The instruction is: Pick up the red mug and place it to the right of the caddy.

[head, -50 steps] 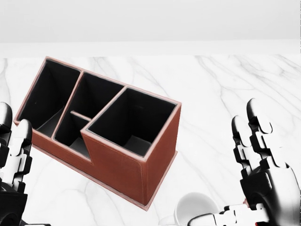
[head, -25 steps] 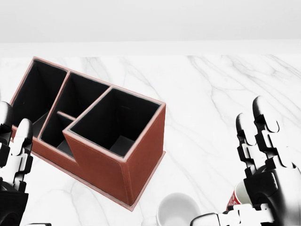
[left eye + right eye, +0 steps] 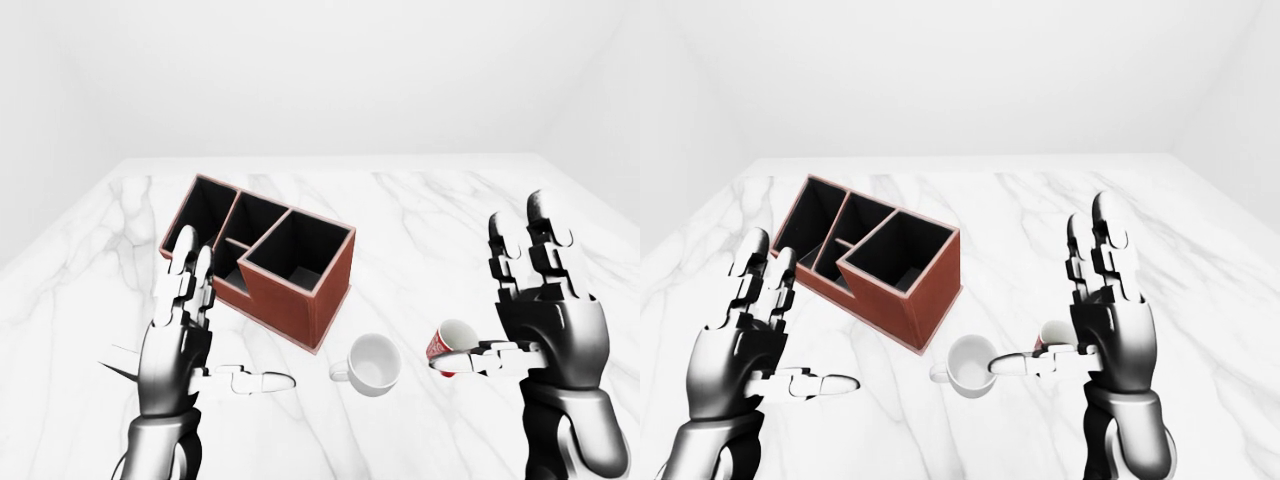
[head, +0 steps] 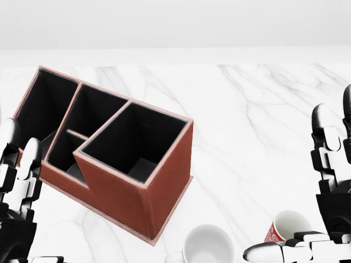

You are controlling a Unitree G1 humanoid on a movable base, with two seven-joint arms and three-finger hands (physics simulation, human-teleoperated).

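The red mug [image 3: 452, 343], white inside, is on the marble table, right of a white mug and below and right of the caddy in the left-eye view. It looks tilted. The caddy [image 3: 265, 260] is a brown-red box with several black compartments. My right hand [image 3: 485, 300] is open, fingers upright. Its thumb [image 3: 480, 358] crosses just in front of the red mug without closing on it. The mug also shows in the head view [image 4: 285, 226]. My left hand [image 3: 225, 330] is open and empty, left of and below the caddy.
A white mug [image 3: 372, 363] stands between the caddy's near corner and the red mug, its handle pointing left. The white marble table [image 3: 430, 215] stretches to the right of the caddy and up to a plain white wall.
The view first shifted, so the caddy and the white mug slid left and the red mug came more clearly into the head view. Since then my right hand has moved right, uncovering the red mug.
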